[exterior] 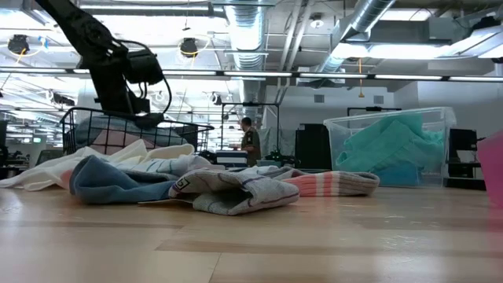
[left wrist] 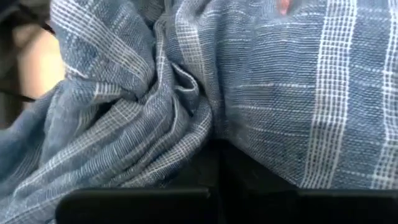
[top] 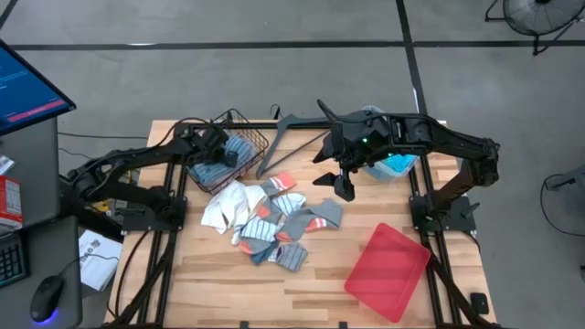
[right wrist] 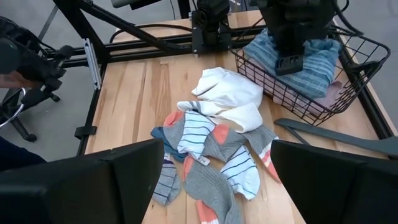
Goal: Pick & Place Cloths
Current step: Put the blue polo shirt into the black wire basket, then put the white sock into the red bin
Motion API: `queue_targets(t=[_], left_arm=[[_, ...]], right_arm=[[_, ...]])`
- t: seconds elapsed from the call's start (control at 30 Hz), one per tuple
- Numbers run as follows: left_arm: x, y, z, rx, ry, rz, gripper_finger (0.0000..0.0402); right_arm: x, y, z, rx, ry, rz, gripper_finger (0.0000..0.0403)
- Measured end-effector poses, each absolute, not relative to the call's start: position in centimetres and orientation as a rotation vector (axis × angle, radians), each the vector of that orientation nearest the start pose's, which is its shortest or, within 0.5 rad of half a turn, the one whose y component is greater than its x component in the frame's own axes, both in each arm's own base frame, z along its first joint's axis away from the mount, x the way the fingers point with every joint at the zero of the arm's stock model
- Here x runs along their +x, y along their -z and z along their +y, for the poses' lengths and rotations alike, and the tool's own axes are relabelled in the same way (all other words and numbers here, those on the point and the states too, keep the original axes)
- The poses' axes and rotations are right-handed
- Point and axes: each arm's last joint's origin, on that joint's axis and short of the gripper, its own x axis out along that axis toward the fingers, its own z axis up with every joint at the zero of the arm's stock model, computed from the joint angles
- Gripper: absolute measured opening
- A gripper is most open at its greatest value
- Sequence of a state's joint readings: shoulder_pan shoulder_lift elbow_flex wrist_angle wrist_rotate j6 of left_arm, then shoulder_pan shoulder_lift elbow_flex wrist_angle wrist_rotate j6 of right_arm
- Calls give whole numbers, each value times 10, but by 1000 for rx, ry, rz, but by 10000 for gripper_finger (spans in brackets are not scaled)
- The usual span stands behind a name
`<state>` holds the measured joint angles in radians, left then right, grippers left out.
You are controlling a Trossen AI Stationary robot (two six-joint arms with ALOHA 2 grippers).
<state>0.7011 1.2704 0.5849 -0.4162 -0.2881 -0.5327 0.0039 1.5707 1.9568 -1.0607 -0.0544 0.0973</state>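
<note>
Several cloths are already sorted, as far as I can judge: a blue-grey striped garment (top: 230,152) lies bunched in the wire basket (top: 260,139) at the far left of the table, with something pink under it showing through the wires in the low view, and turquoise cloth (exterior: 385,141) fills the clear plastic bin (exterior: 440,118) at the far right.

My left gripper (right wrist: 290,61) is down in the basket, and its wrist view is filled with that striped fabric. Its fingers are closed, but I can't be sure from so close whether they have a fold pinched or are simply pressed into the cloth.

My right gripper (top: 344,185) hangs over the table's middle, just right of the loose pile, fingers (right wrist: 336,180) spread wide and holding nothing.

Most of the work is left. The pile of socks and small garments (top: 274,224) sits at the centre of the table: a white garment (right wrist: 230,93) on its left side nearest the basket, then grey socks with orange trim (top: 320,217) and striped ones tangled together. The flat red tray (top: 388,270) at the near right has nothing on it.

The pile's long axis runs roughly left to right, slanting from the basket toward the near side. The orange-trimmed sock closest to my right gripper lies across that line, with its cuff end toward the right.
</note>
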Motion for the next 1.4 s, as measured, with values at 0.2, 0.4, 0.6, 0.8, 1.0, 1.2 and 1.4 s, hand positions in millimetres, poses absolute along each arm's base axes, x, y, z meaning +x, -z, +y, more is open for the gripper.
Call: queue_targets(t=[0.2,0.4,0.6,0.8,1.0,1.2,1.4], left_arm=[[158,-144,151,-726,-1164,921,0],[155,-157,153,-696,-1106,854,13],[145,-190,143,-594,-1049,712,68],[134,-222,131,-525,-991,548,142],[124,-262,112,-515,-768,342,180],[121,-315,78,-427,-390,172,173],[127,-342,36,-346,-27,144,160]], right_arm=[[300,-455,3,110,-21,675,291],[300,-455,2,110,-19,675,291],[300,-455,1,111,-14,674,291],[300,-455,1,106,-16,674,291],[300,-455,1,87,-23,674,291],[300,-455,1,91,-21,674,291],[300,-455,1,91,-22,674,291]])
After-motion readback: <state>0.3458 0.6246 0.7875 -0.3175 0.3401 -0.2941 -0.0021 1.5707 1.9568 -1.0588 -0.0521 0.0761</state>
